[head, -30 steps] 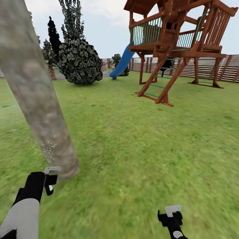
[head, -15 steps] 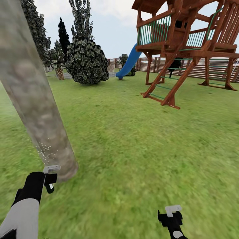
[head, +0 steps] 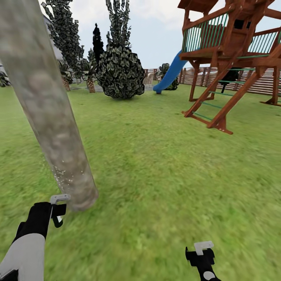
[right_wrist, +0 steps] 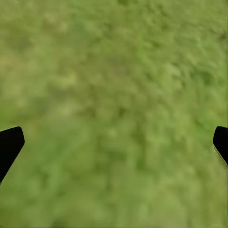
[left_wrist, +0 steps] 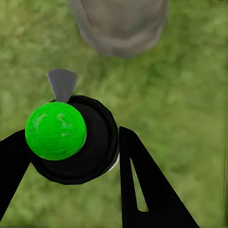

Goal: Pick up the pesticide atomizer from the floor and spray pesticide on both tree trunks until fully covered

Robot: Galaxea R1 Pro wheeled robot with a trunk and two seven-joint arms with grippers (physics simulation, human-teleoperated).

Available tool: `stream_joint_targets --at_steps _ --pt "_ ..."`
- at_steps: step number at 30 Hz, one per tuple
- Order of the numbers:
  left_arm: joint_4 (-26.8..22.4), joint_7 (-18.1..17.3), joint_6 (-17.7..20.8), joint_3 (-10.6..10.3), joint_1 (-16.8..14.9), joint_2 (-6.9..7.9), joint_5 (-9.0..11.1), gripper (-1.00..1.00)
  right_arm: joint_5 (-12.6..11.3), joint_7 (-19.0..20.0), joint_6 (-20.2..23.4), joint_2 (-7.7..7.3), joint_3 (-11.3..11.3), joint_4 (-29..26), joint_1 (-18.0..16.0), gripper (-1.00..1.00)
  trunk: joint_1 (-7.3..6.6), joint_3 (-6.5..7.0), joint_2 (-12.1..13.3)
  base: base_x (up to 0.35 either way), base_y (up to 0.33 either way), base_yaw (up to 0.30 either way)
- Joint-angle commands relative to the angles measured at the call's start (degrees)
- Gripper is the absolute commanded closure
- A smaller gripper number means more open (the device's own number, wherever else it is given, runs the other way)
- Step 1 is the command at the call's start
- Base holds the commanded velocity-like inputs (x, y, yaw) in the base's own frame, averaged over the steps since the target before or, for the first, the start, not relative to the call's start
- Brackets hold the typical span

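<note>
Left gripper (left_wrist: 71, 156) clamps atomizer (left_wrist: 71, 140) (green-capped) beside speckled trunk (head: 47, 113); right gripper (right_wrist: 114, 142) — fingers apart.

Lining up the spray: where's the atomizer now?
In the left gripper, the atomizer hangs low at the head view's left, nozzle beside the trunk's speckled base.

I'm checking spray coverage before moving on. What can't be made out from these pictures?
- Tree trunk: head view shows one side; its top is cut off by the frame edge.
- Pesticide: tiny specks low on the bark, extent unclear.
- Atomizer body: left wrist view, hidden under its green cap.
- Second tree: cannot be identified.
</note>
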Motion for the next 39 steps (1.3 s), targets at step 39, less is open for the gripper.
stream_joint_targets --at_steps 39 --pt "1.19 4.72 0.06 0.2 -0.08 -0.53 -0.5 1.0 0.6 -0.14 -0.28 0.0 -0.46 0.06 -0.02 -1.0 0.01 -0.05 -0.02 0.146 -0.244 0.199"
